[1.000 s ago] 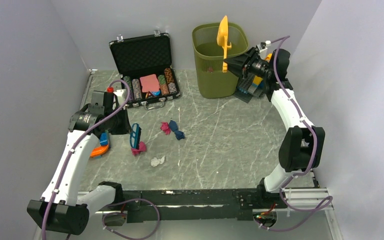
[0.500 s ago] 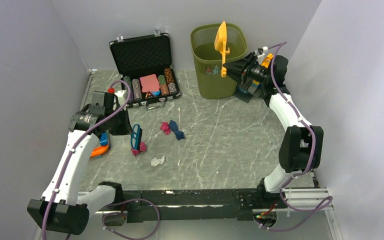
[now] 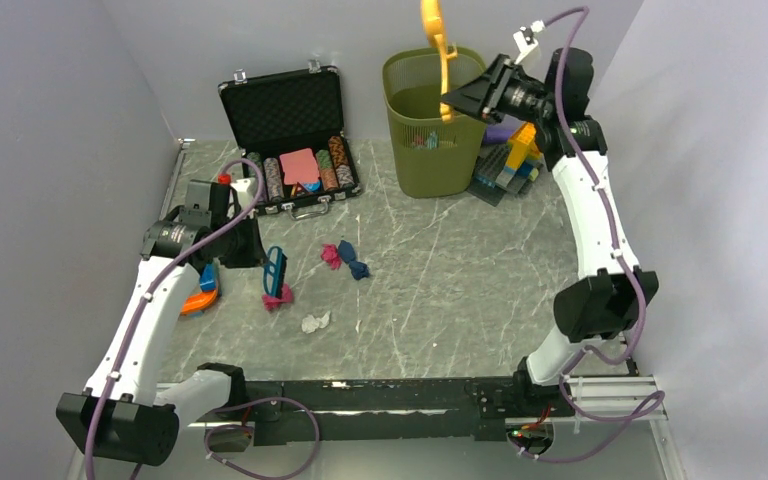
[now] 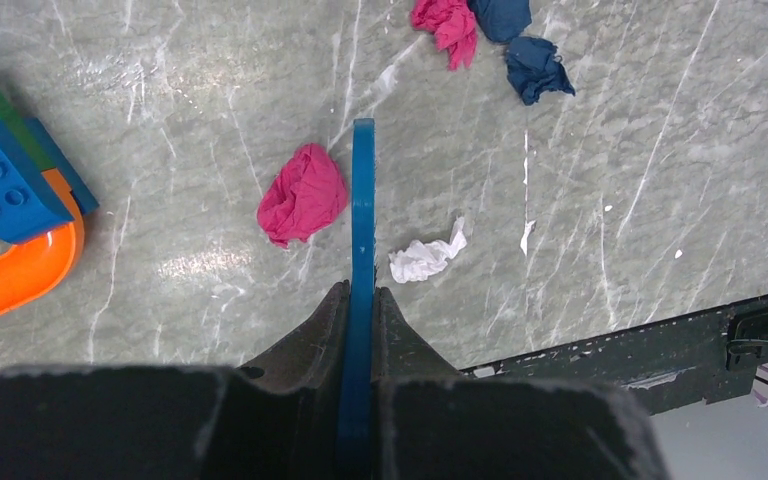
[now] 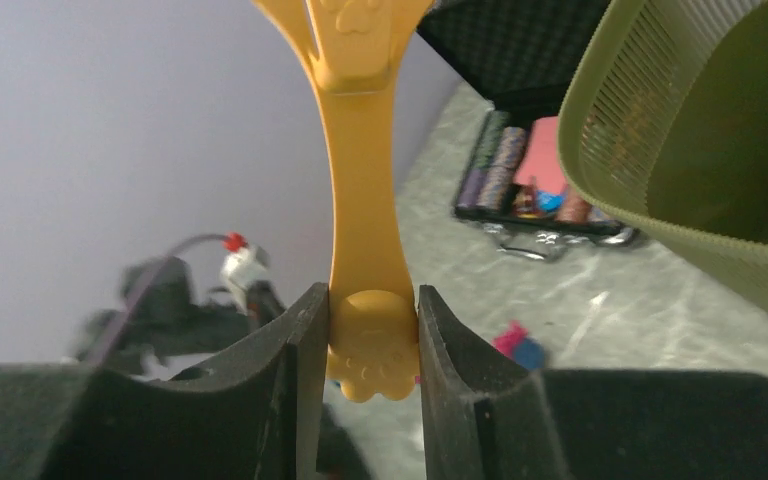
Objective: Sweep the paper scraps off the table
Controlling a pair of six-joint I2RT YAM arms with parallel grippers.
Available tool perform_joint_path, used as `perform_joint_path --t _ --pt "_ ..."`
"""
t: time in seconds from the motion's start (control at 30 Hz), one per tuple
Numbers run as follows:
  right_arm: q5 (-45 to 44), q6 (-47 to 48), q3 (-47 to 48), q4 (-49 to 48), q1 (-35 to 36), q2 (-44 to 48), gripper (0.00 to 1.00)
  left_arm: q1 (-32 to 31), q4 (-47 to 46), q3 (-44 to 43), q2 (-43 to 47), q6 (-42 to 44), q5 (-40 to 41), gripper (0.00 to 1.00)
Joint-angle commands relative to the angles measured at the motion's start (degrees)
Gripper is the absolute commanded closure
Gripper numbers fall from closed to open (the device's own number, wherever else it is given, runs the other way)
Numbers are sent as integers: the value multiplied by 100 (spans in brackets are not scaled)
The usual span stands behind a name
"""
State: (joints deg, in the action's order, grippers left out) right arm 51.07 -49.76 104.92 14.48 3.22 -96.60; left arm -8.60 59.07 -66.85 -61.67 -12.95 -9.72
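Several paper scraps lie on the table (image 3: 460, 290): a pink wad (image 3: 278, 296) (image 4: 302, 193), a white wad (image 3: 315, 322) (image 4: 426, 257), and a pink and two navy wads (image 3: 346, 258) (image 4: 501, 15) farther out. My left gripper (image 3: 248, 250) (image 4: 362, 292) is shut on a thin blue sweeping tool (image 3: 276, 270) (image 4: 362, 200), whose edge stands right beside the pink wad. My right gripper (image 3: 465, 98) (image 5: 372, 300) is shut on the handle of an orange scoop (image 3: 434, 30) (image 5: 360, 150), held high over the green bin (image 3: 430, 150) (image 5: 680, 130). Some coloured scraps show inside the bin.
An open black case of poker chips (image 3: 295, 140) stands at the back. Toy bricks (image 3: 510, 162) lie right of the bin. An orange ring with blue and green bricks (image 3: 203, 288) (image 4: 10, 200) lies left of the blue tool. The metal-railed near edge (image 3: 360, 395) runs in front.
My right arm has lifted the orange scoop higher above the bin. My left gripper and blue tool have barely moved, close to the pink wad.
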Motion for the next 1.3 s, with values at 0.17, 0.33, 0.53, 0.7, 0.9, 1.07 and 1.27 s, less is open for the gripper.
perform_joint_path --t 0.17,0.33,0.53,0.7,0.9,1.07,1.27 --pt "-4235 4267 -243 2616 2500 1086 100 22 -379 -162 -176 -53 -367 100" --pt "-5683 4651 -2251 1065 3515 2324 100 16 -469 -122 -196 -76 -385 100" --pt "-7040 5131 -3775 504 4490 3123 100 16 -530 -70 -227 -74 -356 100" --pt "-8567 5383 -4669 324 5479 3417 100 16 -640 -82 -290 -141 -446 100" --pt "-10038 4914 -5311 643 6418 3338 100 -97 -763 -178 -447 -287 -395 100" --pt "-10555 3514 -5527 1338 6756 3426 100 -408 -957 -337 -675 -484 -374 100" --pt "-9658 2164 -5718 1771 6729 4217 100 -1264 -1928 -451 -1323 -1152 -610 100"
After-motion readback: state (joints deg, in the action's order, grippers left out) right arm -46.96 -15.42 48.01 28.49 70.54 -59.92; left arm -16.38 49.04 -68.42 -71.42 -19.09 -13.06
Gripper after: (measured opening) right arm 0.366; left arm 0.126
